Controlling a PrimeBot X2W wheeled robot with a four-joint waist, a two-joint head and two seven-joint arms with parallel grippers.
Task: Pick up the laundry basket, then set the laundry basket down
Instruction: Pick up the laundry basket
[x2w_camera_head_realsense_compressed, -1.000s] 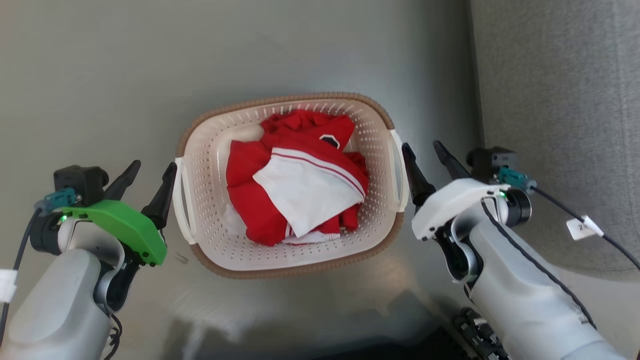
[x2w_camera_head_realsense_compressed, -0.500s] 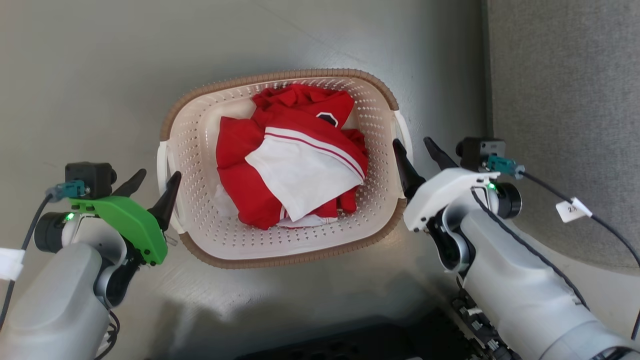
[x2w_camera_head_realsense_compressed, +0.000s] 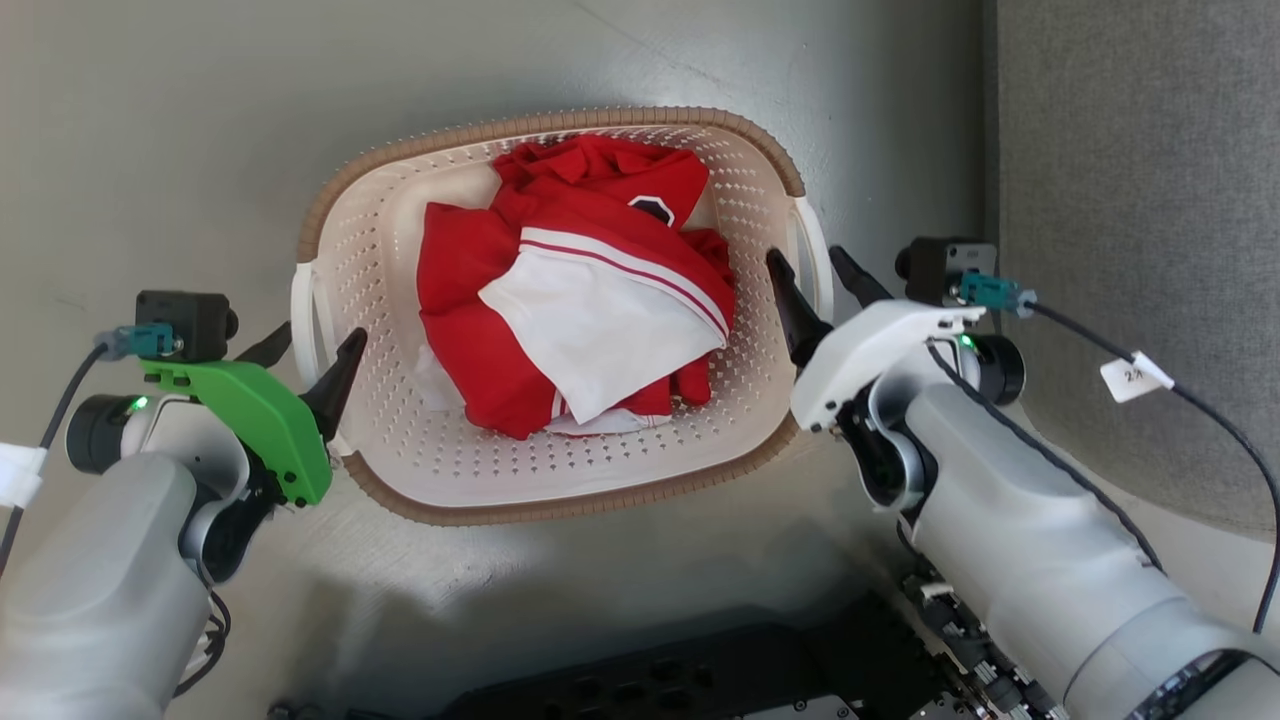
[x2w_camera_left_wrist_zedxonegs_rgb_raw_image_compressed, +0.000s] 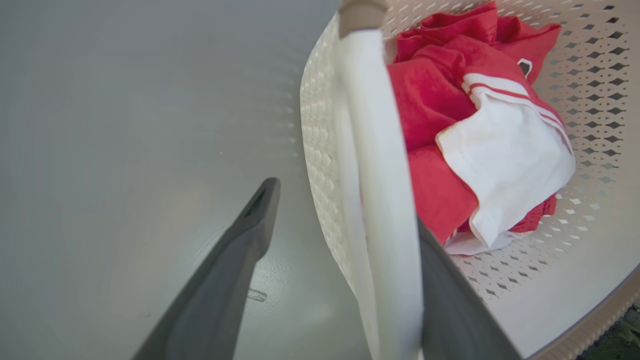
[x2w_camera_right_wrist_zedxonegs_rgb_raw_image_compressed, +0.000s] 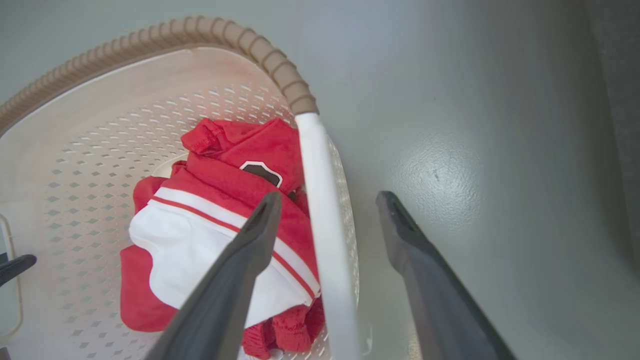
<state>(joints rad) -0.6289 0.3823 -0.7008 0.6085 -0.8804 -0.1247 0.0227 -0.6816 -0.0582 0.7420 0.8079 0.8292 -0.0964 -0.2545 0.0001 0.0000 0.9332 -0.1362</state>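
Note:
The laundry basket (x2w_camera_head_realsense_compressed: 420, 470) is cream with perforated walls, a brown woven-look rim and white side handles, and it sits on the grey floor holding red and white clothes (x2w_camera_head_realsense_compressed: 580, 300). My left gripper (x2w_camera_head_realsense_compressed: 308, 355) is open and straddles the left handle (x2w_camera_head_realsense_compressed: 302, 310): one finger outside, one inside the basket. In the left wrist view the white handle (x2w_camera_left_wrist_zedxonegs_rgb_raw_image_compressed: 380, 165) runs between the fingers (x2w_camera_left_wrist_zedxonegs_rgb_raw_image_compressed: 250, 225). My right gripper (x2w_camera_head_realsense_compressed: 806, 262) is open around the right handle (x2w_camera_head_realsense_compressed: 818, 262). The right wrist view shows that handle (x2w_camera_right_wrist_zedxonegs_rgb_raw_image_compressed: 320, 210) between its fingers (x2w_camera_right_wrist_zedxonegs_rgb_raw_image_compressed: 400, 235).
A grey fabric-covered surface (x2w_camera_head_realsense_compressed: 1130, 200) rises close on the right, just beyond my right arm. The robot's dark base (x2w_camera_head_realsense_compressed: 700, 690) lies along the bottom edge. Bare grey floor (x2w_camera_head_realsense_compressed: 180, 150) spreads left of and beyond the basket.
The camera has shifted. Both grippers, which stood just outside the handles, have moved in so that each handle now lies between open fingers.

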